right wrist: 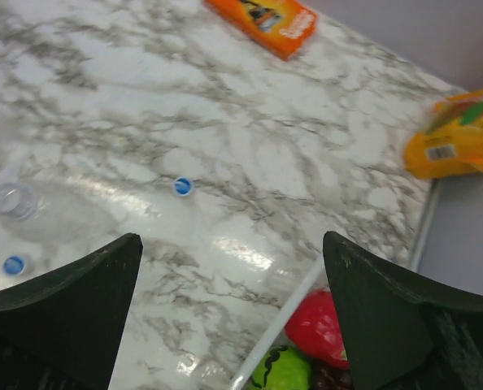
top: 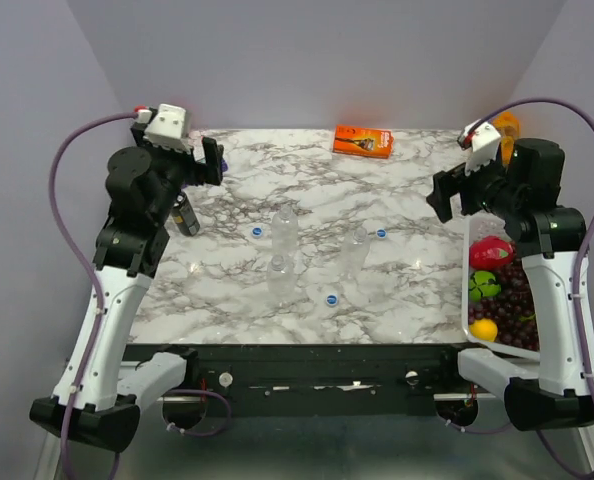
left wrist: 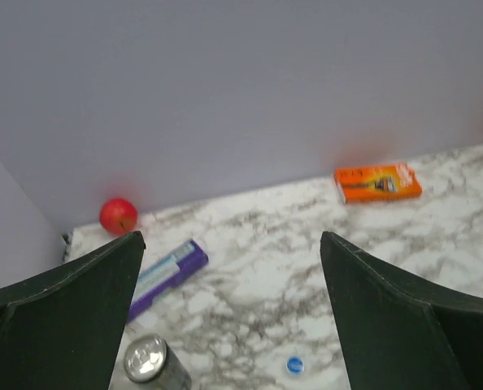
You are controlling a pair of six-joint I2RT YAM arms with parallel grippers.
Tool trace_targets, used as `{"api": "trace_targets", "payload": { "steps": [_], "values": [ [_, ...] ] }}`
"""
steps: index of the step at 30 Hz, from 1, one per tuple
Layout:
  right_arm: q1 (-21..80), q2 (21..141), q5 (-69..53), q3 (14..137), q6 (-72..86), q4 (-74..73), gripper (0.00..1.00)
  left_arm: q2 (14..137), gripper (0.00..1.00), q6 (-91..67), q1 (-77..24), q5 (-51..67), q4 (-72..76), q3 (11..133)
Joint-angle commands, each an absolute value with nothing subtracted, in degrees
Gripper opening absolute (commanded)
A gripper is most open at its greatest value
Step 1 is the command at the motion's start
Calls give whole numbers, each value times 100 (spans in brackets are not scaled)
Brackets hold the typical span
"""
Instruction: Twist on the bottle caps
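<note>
We list three caps (top: 258, 231) loose on the bench (top: 417, 180), three bottles (top: 287, 230) uncapped, nothing screwed yet; both arms' jaws spread, empty.

A rectangular white marble-patterned tabletop with grey veins (top: 307, 165) fills the middle. Behind its far edge rises a plain pale lavender-grey back wall (top: 317, 60). A matching left side wall (top: 17, 80) and right side wall (top: 592, 50) flank it. A black metal rail (top: 317, 362) runs along its near edge. A soft bright glare patch (right wrist: 243, 253) lies on its glossy surface towards the right side.
</note>
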State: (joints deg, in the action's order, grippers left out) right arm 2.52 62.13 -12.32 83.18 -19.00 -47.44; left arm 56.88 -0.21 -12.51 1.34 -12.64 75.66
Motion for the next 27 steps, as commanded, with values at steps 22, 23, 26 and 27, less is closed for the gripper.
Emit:
{"api": "trace_targets", "payload": {
  "steps": [22,23,26,27],
  "values": [
    [2803,8015,-2523,8201,-2935,-5142,81,4756,99,-378,-730,1406,-2373,5801],
    [2891,8024,-2488,8122,-2944,-5115,80,4729,99,-395,-669,1432,-2373,5757],
    [3032,8033,-2224,7937,-2909,-4993,77,4623,99,-413,-572,1485,-2382,5713],
    [3050,8051,-2084,7893,-2866,-4957,75,4606,99,-413,-554,1494,-2417,5713]
  ]
}}
